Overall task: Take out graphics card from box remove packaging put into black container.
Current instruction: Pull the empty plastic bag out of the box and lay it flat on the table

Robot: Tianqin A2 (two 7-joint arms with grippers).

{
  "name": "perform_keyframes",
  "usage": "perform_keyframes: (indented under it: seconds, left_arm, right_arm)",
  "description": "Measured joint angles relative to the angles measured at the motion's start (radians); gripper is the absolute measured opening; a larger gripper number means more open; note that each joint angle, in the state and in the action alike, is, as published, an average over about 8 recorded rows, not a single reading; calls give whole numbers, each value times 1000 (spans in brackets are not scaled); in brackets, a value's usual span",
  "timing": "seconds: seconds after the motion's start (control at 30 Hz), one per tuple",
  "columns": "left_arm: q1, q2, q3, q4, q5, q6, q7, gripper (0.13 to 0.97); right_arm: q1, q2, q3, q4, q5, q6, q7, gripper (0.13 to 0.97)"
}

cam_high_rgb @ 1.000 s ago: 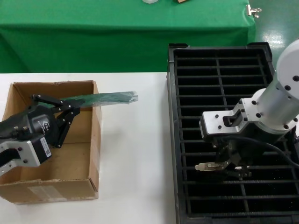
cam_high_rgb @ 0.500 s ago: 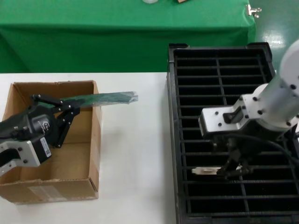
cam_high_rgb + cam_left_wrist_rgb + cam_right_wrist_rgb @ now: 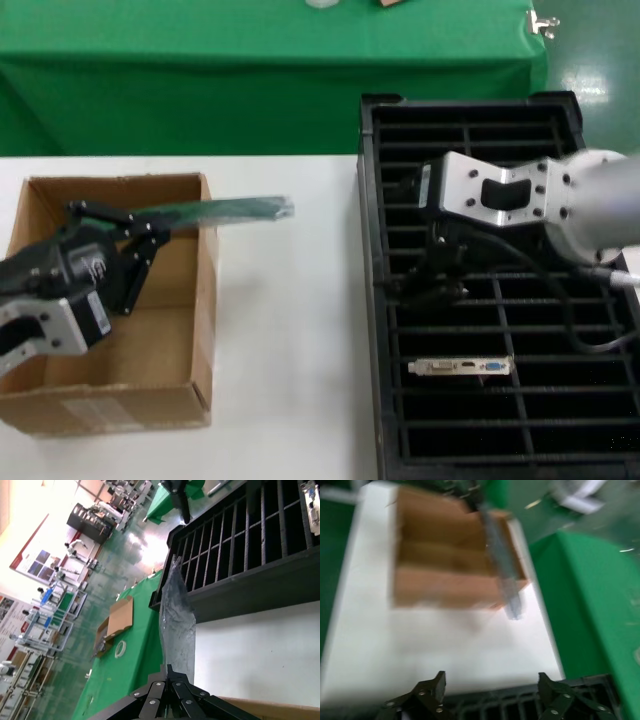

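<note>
On the head view's left, left gripper (image 3: 150,235) hangs over the open cardboard box (image 3: 205,300), fingers pinching one end of the plastic bag (image 3: 235,209); bag sticks out level past the box wall, over the white counter (image 3: 285,320). Box bottom partly hidden by the arm. Right side: right gripper (image 3: 432,284) sits above the black tray (image 3: 372,250), toward its inner column; fingers dark against dark slots, spread hard to judge from here. Graphics card (image 3: 460,367) lies in a slot nearer the robot, bracket up, blue port showing; board itself sunk out of sight. It is apart from the gripper. Tray's right edge cut off by the arm and frame.

Left wrist view: fingers (image 3: 165,692) pressed together on the bag (image 3: 177,625), crinkled and translucent. Tray (image 3: 240,575) beyond; card bracket (image 3: 314,510) just visible at the frame edge, cut off.

Right wrist view: blurred. Fingers (image 3: 427,690) spread wide, nothing between them. Tray rim (image 3: 520,700) just beyond them; box (image 3: 445,585) and bag (image 3: 502,580) farther off, smeared.
</note>
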Motion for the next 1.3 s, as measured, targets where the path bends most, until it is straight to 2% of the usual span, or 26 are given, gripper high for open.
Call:
perform_keyframes:
  seconds: [0.2, 0.33, 0.67, 0.77, 0.87, 0.97, 1.07, 1.2, 1.3]
  left_arm:
    - [-20, 31, -3, 6, 67, 18, -53, 139]
    - [-26, 42, -4, 7, 87, 26, -69, 139]
    - [-25, 43, -4, 5, 89, 27, -70, 139]
    - [-24, 52, -5, -4, 110, 35, -87, 139]
    - [-25, 76, -5, -24, 153, 59, -128, 139]
    - [-34, 123, 3, -51, 217, 105, -198, 139]
    - [-53, 192, 24, -80, 296, 174, -293, 139]
    - [-84, 308, 60, -95, 428, 274, -422, 139]
    - [-104, 398, 80, -81, 545, 340, -509, 139]
  right_arm:
    - [-268, -20, 145, 27, -172, 269, 67, 636]
    - [-390, -53, 212, 33, -259, 390, 107, 735]
    - [-430, -68, 237, 34, -287, 430, 117, 891]
    - [-430, -68, 237, 34, -287, 430, 117, 908]
    - [-430, -68, 237, 34, -287, 430, 117, 933]
    - [-430, -68, 237, 34, -287, 430, 117, 957]
    - [-430, -68, 237, 34, -287, 430, 117, 957]
    - [-430, -68, 237, 34, -287, 430, 117, 960]
    - [-430, -68, 237, 34, -287, 430, 117, 964]
